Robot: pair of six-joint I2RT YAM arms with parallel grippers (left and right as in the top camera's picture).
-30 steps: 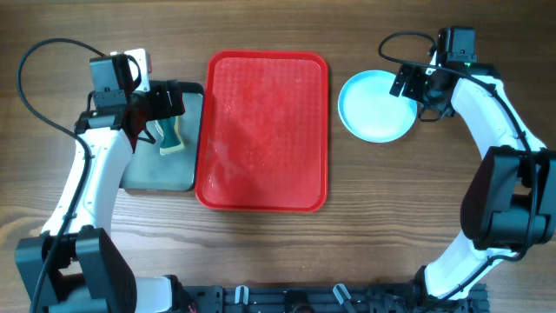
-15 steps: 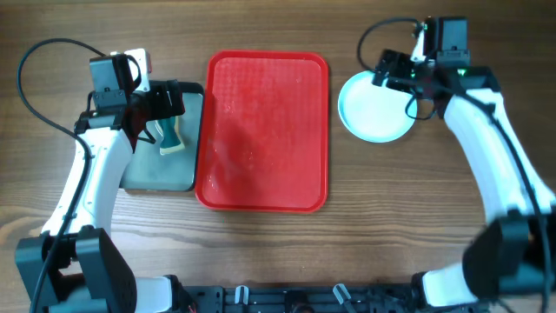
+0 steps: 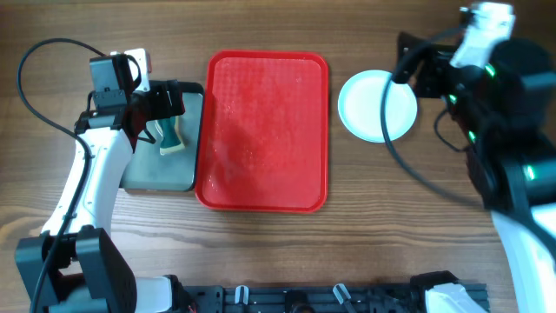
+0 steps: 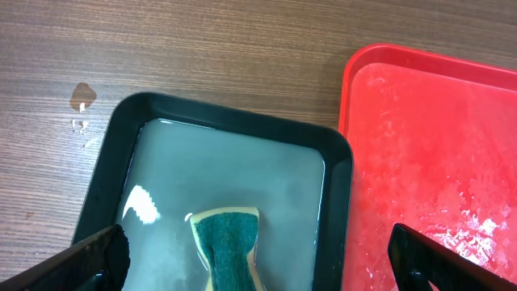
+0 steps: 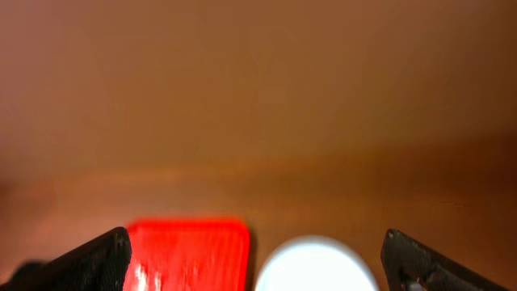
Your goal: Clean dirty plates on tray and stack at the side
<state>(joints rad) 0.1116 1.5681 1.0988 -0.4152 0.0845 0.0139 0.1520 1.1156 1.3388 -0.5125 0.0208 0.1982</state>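
**Colleague:** What can you count on the tabletop?

**Operator:** I see one red tray (image 3: 261,130), rectangular with rounded corners. It lies in the middle of the wooden tabletop (image 3: 287,252), and its surface is glistening wet. Just to the right of the red tray, near its far corner but apart from its rim, are the plates (image 3: 378,106). From above they read as one round white disc with a pale edge, so I cannot tell how many are stacked there. Close against the left rim of the red tray sits one dark grey tray (image 4: 101,182) holding shallow water. One sponge (image 4: 226,246), yellow with a green face, lies in it.

**Colleague:** And the arms?

**Operator:** There are two. My left gripper (image 4: 258,267) hangs over the grey tray, left of the red tray. Its two fingers are spread wide and it holds nothing. My right gripper (image 5: 258,263) is raised high, to the right of the red tray, and its camera view is blurred. Even so, I can see both fingers far apart with nothing between them. The red tray and the white disc show small below it.
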